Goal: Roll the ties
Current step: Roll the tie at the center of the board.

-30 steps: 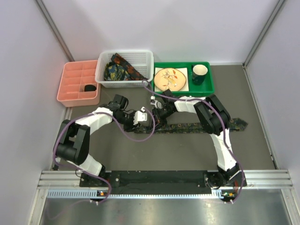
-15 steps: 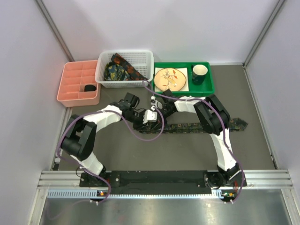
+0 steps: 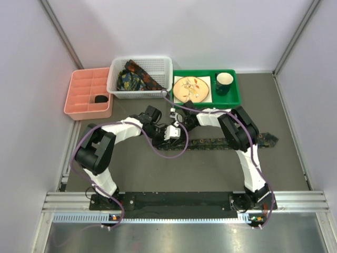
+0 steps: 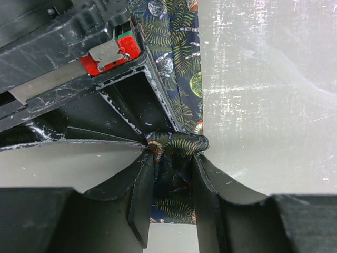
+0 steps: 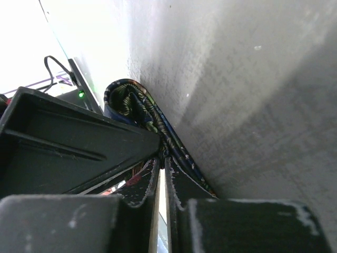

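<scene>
While the left gripper (image 4: pixel 172 158), half closed, pinches the folded end of the tie (image 4: pixel 179 79), the right gripper (image 5: pixel 162 163) is clamped tight on the strip beside it, just nearside of the white basket (image 3: pixel 139 94). Rolling looks barely begun; next, the fold likely needs turning over along the flat strip.

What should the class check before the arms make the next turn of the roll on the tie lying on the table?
1. Left gripper clasps the folded end of the tie: ok.
2. Right gripper shut: ok; pinching fabric: ok.
3. Rest of tie lies straight on the table, where visible: ok.
4. Purple cable clear of the tie: cannot tell.
5. Fold tight and even: cannot tell.
</scene>
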